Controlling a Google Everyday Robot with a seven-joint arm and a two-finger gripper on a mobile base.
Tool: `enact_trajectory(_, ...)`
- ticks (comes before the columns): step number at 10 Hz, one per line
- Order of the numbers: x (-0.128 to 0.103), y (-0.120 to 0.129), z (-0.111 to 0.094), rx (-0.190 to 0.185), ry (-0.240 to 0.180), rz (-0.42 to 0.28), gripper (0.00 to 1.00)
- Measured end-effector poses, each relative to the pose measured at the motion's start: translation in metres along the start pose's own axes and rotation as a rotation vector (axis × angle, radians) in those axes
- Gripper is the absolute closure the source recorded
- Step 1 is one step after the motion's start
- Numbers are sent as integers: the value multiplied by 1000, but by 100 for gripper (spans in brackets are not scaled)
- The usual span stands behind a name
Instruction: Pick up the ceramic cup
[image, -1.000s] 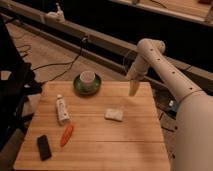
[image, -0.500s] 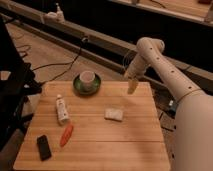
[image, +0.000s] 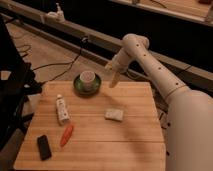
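- The ceramic cup (image: 87, 79) stands upright at the far side of the wooden bench (image: 135, 140), at about 11 o'clock from the bench's middle.
- Its mouth faces straight up, so its axis is vertical. It is round, and no side marks a heading.
- The cup sits inside a dark green saucer (image: 77, 89), whose rim shows all around its base. Whether the cup itself holds anything I cannot tell.
- The gripper (image: 113, 80) hangs pointing down over the bench's far edge, near the cup at its 3 o'clock and apart from both cup and saucer. It is released.
- The white arm (image: 150, 65) runs from the gripper toward 4 o'clock.
- A white tube-shaped bottle (image: 62, 109) lies flat at the cup's 7 o'clock, its long axis running roughly 12 to 6.
- An orange thing, perhaps a carrot (image: 66, 135), lies just nearer than the bottle, with a black block (image: 44, 147) at its 8 o'clock.
- A pale sponge-like pad (image: 114, 114) lies near the bench's middle.
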Motion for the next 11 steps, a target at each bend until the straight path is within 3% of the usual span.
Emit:
enact_trajectory(1, -30, -5, 6, 22, -54, -32, 20)
enact_trajectory(5, -37, -7, 6, 30, -71, -37, 20)
enact_trajectory(7, -39, -6, 22, 2, -68, -57, 20)
enact_trajectory(11, -50, -11, 76, -85, -57, -100, 20)
